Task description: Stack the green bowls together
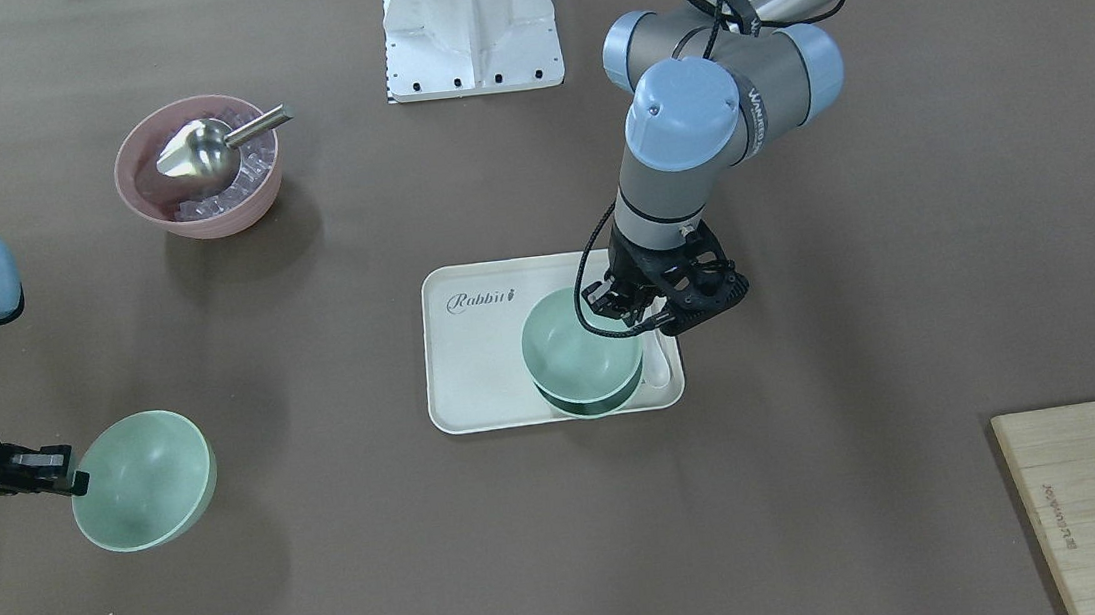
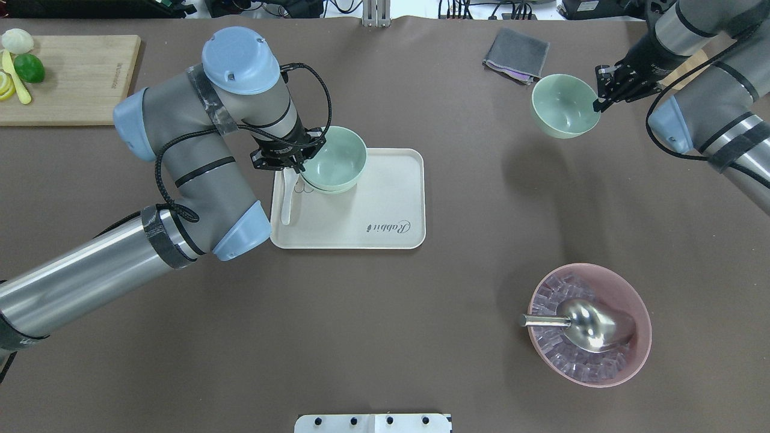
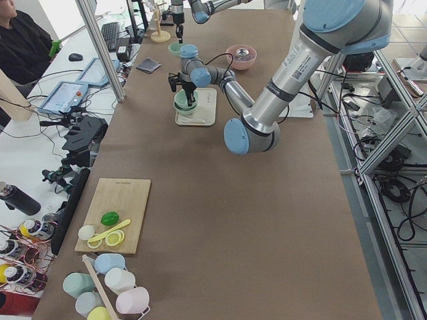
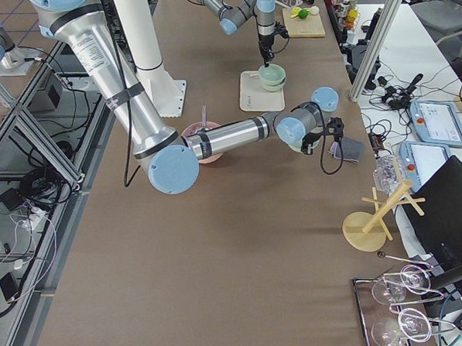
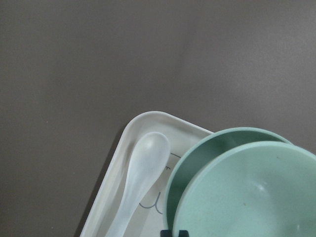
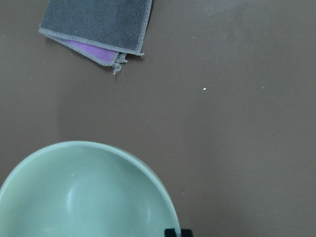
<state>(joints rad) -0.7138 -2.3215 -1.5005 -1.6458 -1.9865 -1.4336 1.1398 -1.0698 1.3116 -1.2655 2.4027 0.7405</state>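
Two pale green bowls are on or above the cream tray [image 2: 373, 198]. The upper bowl [image 2: 335, 157] is held, slightly offset, just above the lower bowl [image 1: 593, 402]. My left gripper [image 2: 299, 163] is shut on the upper bowl's rim, seen in the left wrist view [image 5: 247, 192]. The third green bowl [image 2: 564, 106] hangs tilted above the table at the far right, casting a shadow below. My right gripper [image 2: 599, 102] is shut on its rim; it also shows in the right wrist view [image 6: 84, 192].
A white spoon [image 5: 140, 177] lies on the tray beside the bowls. A pink bowl [image 2: 637, 337] with ice and a metal scoop stands near right. A folded grey cloth [image 2: 516, 54] lies beyond the held bowl. A cutting board [image 2: 66, 72] with fruit is far left.
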